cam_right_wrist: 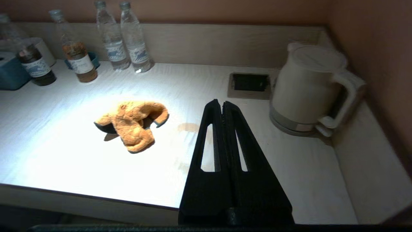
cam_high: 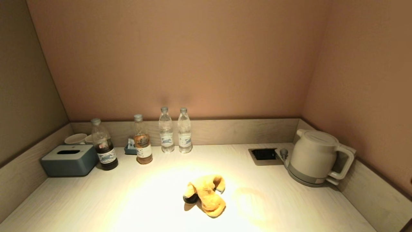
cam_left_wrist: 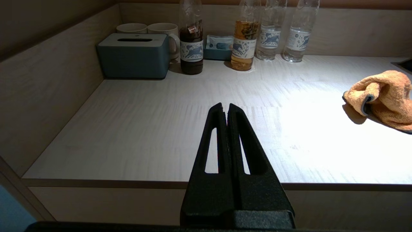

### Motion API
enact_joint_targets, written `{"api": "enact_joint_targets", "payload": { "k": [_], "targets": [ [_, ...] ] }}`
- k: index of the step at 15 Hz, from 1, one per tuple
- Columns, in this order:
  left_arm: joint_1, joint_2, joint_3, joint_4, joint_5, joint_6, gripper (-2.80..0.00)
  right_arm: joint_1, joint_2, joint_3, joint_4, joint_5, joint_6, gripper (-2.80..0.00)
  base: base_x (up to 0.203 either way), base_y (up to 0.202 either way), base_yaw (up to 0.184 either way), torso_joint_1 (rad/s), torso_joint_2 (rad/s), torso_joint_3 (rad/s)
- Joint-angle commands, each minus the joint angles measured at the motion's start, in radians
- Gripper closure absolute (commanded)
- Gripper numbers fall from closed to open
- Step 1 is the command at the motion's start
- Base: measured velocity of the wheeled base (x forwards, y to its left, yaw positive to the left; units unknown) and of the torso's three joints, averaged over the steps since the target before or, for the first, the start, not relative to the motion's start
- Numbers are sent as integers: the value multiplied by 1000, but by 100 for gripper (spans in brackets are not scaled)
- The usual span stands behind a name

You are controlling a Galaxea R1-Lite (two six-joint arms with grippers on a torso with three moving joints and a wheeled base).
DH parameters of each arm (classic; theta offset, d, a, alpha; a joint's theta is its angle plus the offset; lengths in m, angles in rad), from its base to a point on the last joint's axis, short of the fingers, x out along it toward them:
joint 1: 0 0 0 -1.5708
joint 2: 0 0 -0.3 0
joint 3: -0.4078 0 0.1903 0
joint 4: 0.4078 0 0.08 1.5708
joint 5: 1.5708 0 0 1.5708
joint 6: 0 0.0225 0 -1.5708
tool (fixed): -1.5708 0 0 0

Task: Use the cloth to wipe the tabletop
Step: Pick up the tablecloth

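Observation:
An orange cloth [cam_high: 206, 195] lies crumpled on the pale wooden tabletop [cam_high: 128, 199], near the middle front. It also shows in the left wrist view [cam_left_wrist: 384, 98] and in the right wrist view [cam_right_wrist: 133, 124]. A faint brownish stain [cam_right_wrist: 188, 127] marks the table to the right of the cloth. My left gripper [cam_left_wrist: 225, 106] is shut and empty, held before the table's front edge, left of the cloth. My right gripper [cam_right_wrist: 222, 103] is shut and empty, over the front right part of the table, right of the cloth. Neither gripper shows in the head view.
A teal tissue box [cam_high: 69, 160] and mugs [cam_high: 76, 139] stand at the back left. Several bottles [cam_high: 167, 130] line the back wall. A white kettle [cam_high: 317, 158] stands at the back right beside a recessed socket [cam_high: 264, 154]. Low walls border three sides.

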Motion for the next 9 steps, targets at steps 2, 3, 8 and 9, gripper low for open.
{"api": "enact_joint_targets", "payload": {
  "k": [2,3,8,9],
  "targets": [
    [0,2,0,0,0,-1,0,66,616,-159,-121,69,121,0,0,0,0,0,0,0],
    [0,2,0,0,0,-1,0,96,770,-228,-138,82,161,0,0,0,0,0,0,0],
    [0,2,0,0,0,-1,0,303,1273,-623,-186,131,338,0,0,0,0,0,0,0],
    [0,2,0,0,0,-1,0,344,1307,-652,-189,137,361,0,0,0,0,0,0,0]
  ]
}}
